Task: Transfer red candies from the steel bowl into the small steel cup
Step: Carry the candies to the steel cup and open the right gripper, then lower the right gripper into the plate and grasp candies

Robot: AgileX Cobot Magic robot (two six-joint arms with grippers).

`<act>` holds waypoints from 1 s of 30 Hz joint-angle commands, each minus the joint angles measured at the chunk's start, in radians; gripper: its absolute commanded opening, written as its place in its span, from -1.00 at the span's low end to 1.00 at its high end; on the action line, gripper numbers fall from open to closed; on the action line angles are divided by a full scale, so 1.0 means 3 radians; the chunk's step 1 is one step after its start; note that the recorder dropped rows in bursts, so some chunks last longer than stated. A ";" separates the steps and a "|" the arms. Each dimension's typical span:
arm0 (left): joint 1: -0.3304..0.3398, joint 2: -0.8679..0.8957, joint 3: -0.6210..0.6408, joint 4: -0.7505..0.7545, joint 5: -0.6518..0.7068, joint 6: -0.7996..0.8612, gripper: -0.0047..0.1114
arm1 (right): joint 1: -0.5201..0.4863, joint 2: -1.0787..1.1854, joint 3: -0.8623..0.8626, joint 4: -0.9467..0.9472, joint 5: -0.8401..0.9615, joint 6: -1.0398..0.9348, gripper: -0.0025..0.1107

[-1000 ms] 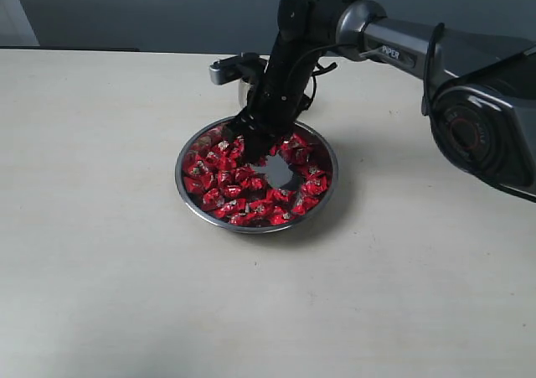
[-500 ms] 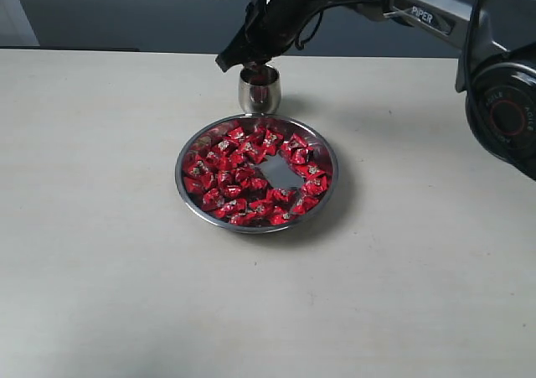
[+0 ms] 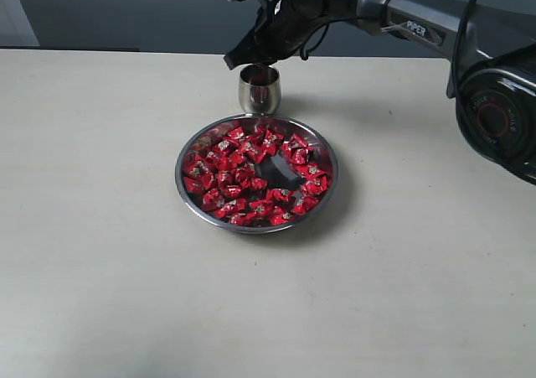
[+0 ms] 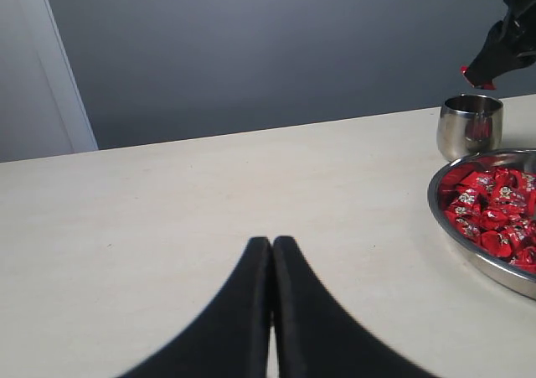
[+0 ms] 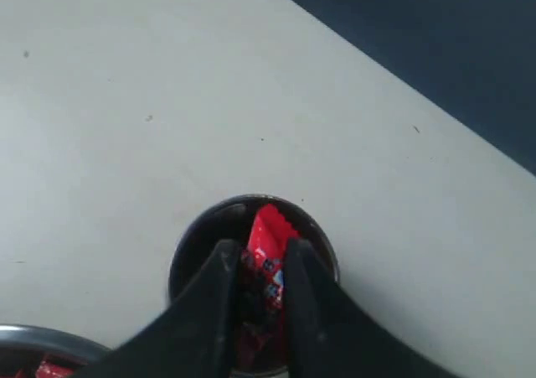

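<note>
A: What was changed?
B: A red candy [image 5: 270, 237], clenched in the right tool [image 3: 249, 61], was lifted out of the steel bowl [image 3: 178, 175] and held just above the small steel cup [image 3: 260, 93].
A: What was left?
B: Only the release, it was judged; many red candies [image 3: 226, 177] were left in the bowl.

The right arm [image 3: 435, 28] is a dark grey tube with white PIPER lettering [image 3: 416, 27], black joints and a thin black cable [image 3: 456, 43]. Its round black housing [image 3: 496, 114] carries a red ring. The left tool [image 4: 270, 248] and right tool [image 3: 249, 57] have matte black, tapered fingers.
</note>
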 commanded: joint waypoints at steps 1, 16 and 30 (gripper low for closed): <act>-0.0021 -0.0017 0.0008 -0.0014 -0.0019 -0.0012 -0.91 | -0.0026 -0.0003 -0.0006 -0.0014 0.0005 0.0047 -0.92; -0.0021 -0.0017 0.0008 -0.0014 -0.0019 -0.0012 -0.91 | -0.0026 0.0002 -0.0006 -0.0055 0.0180 0.0046 -0.26; -0.0021 -0.0017 0.0008 -0.0014 -0.0019 -0.0012 -0.91 | 0.0040 -0.0049 -0.0006 0.0568 0.1898 -0.0297 -0.26</act>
